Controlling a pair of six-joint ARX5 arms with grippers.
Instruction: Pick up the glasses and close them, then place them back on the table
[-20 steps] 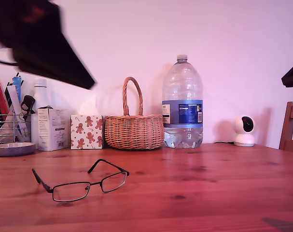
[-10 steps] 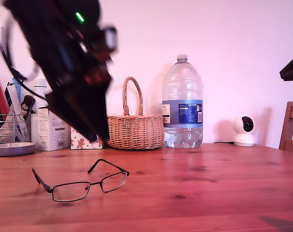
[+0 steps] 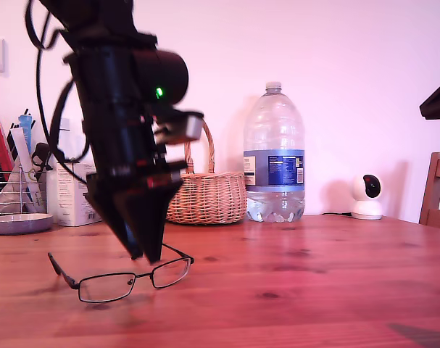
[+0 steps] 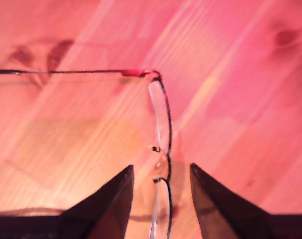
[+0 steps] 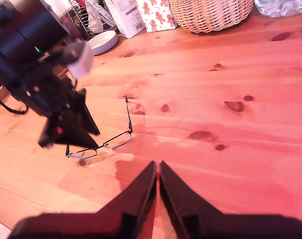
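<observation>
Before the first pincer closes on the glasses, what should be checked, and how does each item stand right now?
1. My first pincer open: ok.
2. Glasses bridge between its fingers: ok.
3. Glasses flat on the table, temples unfolded: ok.
4. Fingertips low enough to grip the frame: cannot tell.
5. My second pincer clear of the glasses: ok; it is shut.
6. Basket and bottle clear of the glasses: ok.

Glossy grained wooden table (image 3: 321,283) — wicker basket (image 3: 205,197)
</observation>
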